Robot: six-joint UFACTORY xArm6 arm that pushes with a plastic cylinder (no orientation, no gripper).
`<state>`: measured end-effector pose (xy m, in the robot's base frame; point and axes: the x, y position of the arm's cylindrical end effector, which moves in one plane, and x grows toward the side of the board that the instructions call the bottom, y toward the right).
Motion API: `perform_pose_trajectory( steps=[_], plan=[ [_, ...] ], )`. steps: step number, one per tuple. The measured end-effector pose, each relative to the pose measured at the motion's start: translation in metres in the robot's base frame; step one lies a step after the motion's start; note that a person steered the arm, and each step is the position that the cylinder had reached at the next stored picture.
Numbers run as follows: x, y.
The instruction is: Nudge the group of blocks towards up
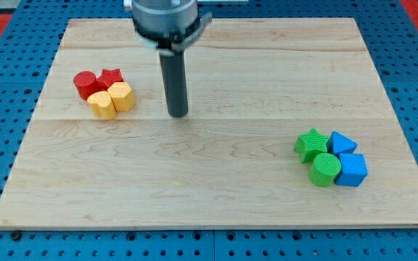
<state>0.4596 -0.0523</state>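
Two groups of blocks lie on the wooden board (216, 188). At the view's left sit a red cylinder (85, 84), a red star (110, 77), a yellow block (102, 105) and a yellow hexagon (123, 96), all touching. At the view's right sit a green star (310, 144), a green cylinder (325, 170), a blue triangle (340, 142) and a blue cube (352, 170), also touching. My tip (178, 114) rests on the board to the right of the left group, about a block's width from the yellow hexagon, and far left of the right group.
The board lies on a blue perforated table (6, 87). The arm's grey housing (165, 18) hangs over the board's top edge above the rod.
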Motion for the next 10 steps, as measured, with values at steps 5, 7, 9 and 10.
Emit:
perform_pose_trajectory(
  steps=[5,7,9,10],
  plan=[
    [0.134,0.186],
    [0.133,0.232],
    [0.119,0.228],
    [0.099,0.232]
  ],
)
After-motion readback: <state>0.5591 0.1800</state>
